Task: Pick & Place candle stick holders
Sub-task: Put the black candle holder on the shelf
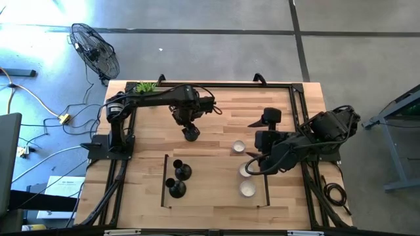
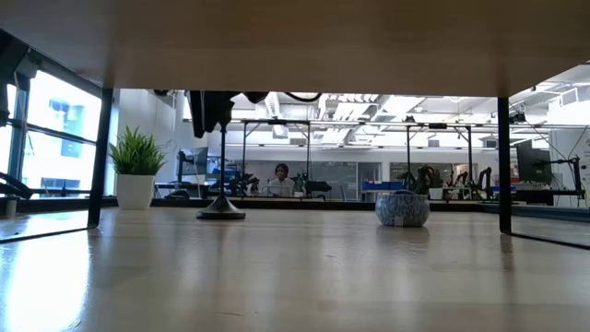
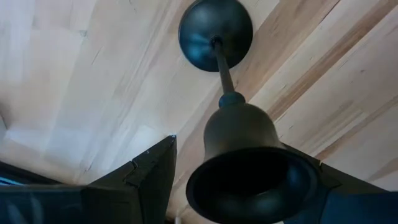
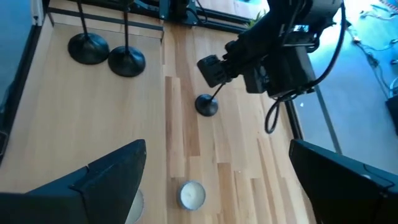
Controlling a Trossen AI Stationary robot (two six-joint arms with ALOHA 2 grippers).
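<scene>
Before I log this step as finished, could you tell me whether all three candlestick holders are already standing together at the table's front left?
No: only two holders stand there, while the left gripper has its part-open fingers around the third holder mid-table.

You get a top-down overhead, a tabletop-level cam, two wrist cams; all share the candlestick holder (image 1: 191,134).

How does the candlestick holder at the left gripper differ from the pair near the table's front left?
The holder at the left gripper stands alone mid-table, its cup top between the left gripper fingers; the two front holders stand side by side with no gripper on them. The lone holder leans a little in the right wrist view; the pair stand upright. All three are black, with round bases and thin stems.
</scene>
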